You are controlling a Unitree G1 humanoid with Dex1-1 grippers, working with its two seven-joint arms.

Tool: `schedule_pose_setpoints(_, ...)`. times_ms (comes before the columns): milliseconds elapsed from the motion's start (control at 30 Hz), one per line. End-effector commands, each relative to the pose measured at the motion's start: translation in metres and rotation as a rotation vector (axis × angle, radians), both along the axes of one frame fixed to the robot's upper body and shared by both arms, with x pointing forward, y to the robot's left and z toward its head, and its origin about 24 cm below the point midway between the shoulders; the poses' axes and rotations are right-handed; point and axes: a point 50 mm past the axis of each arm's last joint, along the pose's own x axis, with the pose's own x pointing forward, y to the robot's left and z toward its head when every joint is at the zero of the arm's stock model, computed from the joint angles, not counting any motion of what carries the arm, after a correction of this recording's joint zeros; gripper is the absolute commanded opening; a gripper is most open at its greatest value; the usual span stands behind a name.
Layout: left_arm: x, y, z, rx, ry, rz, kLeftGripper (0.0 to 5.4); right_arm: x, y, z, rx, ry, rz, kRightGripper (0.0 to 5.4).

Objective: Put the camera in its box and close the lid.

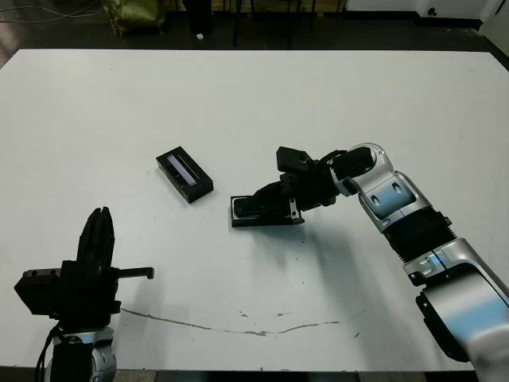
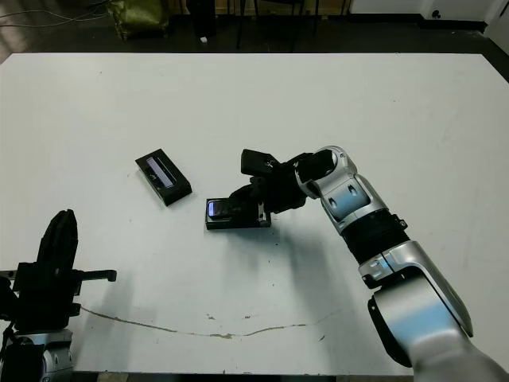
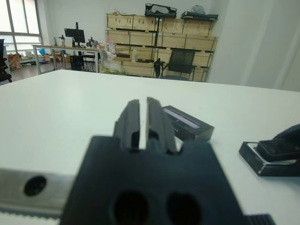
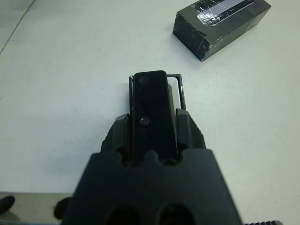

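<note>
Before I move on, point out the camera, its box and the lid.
camera [image 4: 151, 110], right wrist view, middle of its black face.
box [image 1: 238, 223], left eye view, near black wall at its left end.
lid [image 1: 184, 169], left eye view, its pale strip.

No text, label, brand, number or sign can be read anywhere; the lid's [image 1: 184, 176] pale strip is shiny and shows no legible writing.

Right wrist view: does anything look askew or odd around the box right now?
Nothing looks damaged or spilled. The right gripper grips the camera over the box, the camera not yet lying flat in the tray. The lid lies apart on the table, strip up, angled to the box.
</note>
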Motion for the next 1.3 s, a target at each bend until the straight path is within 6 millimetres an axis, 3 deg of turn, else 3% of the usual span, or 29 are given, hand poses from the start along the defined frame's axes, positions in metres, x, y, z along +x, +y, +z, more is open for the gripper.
schedule_pose_setpoints(33, -0.002, 0.002, -0.005, 0.014, 0.035, 0.004, 0.00, -0.001, -0.016, -0.019, -0.052, 0.059, -0.077, 0.74)
schedule_pose_setpoints(1300, -0.004, 0.000, -0.006, -0.003, 0.047, 0.002, 0.00, 0.007, -0.030, -0.003, 0.011, 0.089, -0.162, 0.73)
